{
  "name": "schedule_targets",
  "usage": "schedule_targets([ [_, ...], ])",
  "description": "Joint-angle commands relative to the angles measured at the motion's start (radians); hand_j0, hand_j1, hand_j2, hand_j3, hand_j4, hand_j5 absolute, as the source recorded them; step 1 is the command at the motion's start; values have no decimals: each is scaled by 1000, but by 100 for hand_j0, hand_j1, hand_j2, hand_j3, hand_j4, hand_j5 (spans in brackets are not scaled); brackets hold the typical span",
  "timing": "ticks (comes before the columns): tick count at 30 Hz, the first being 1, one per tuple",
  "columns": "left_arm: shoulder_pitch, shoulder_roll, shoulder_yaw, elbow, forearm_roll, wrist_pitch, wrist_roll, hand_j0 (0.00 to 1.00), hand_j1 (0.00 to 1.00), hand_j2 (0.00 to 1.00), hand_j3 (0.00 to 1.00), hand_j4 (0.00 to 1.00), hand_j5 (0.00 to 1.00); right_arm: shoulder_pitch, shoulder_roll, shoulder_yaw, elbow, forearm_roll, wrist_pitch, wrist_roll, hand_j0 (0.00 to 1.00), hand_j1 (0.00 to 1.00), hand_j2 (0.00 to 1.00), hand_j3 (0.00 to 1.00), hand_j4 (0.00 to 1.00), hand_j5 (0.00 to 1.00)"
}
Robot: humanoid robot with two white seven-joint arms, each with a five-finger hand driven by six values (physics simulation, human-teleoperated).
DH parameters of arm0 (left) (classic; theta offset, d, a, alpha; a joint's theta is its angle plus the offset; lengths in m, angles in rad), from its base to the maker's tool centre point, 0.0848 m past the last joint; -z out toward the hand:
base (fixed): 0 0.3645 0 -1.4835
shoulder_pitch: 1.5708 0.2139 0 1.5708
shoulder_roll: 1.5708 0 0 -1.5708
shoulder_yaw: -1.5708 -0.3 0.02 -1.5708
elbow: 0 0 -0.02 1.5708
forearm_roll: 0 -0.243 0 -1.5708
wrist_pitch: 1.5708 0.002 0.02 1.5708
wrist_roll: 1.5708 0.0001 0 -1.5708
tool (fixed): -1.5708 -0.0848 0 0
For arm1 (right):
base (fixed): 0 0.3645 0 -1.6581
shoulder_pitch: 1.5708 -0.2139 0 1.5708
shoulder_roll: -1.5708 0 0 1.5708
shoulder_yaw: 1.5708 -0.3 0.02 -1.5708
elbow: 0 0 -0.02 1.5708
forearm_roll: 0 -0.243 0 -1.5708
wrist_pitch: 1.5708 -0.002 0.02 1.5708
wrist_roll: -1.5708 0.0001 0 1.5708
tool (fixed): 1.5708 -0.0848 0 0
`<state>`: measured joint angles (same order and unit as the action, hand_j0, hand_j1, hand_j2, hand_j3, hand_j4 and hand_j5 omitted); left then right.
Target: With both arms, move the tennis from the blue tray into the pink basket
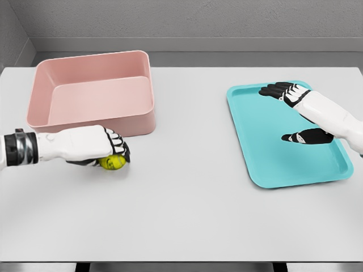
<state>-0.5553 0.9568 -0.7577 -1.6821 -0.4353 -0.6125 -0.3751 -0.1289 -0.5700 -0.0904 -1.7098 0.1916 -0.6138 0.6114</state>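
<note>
White table (187, 215) spans the frame; pink basket (93, 93) upper left, nothing inside; blue tray (283, 164) at right, bare; right hand (283, 92) over the tray's top edge, fingers spread, holding nothing; left hand (110, 148) lower left, just below the basket, curled around the tennis ball (112, 162); no writing legible.

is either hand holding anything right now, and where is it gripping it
The left hand holds the tennis ball, fingers curled over its top, in front of the pink basket. The right hand holds nothing, open over the blue tray.
</note>
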Motion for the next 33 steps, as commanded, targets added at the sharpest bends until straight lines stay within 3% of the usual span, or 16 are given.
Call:
schedule_targets([
  [1,-2,4,6,1,27,2,1,54,54,54,54,54,54,0,-1,0,1,-7,3,-1,100,100,100,100,100,100],
  [13,-95,2,8,50,106,2,1,54,54,54,54,54,54,0,-1,0,2,-7,3,-1,100,100,100,100,100,100],
  [25,-183,-18,5,167,138,2,1,54,54,54,54,54,54,17,-1,-22,1,-7,3,-1,100,100,100,100,100,100],
  [33,-264,-79,4,334,145,2,1,54,54,54,54,54,54,17,-1,-22,1,-7,3,-1,100,100,100,100,100,100],
])
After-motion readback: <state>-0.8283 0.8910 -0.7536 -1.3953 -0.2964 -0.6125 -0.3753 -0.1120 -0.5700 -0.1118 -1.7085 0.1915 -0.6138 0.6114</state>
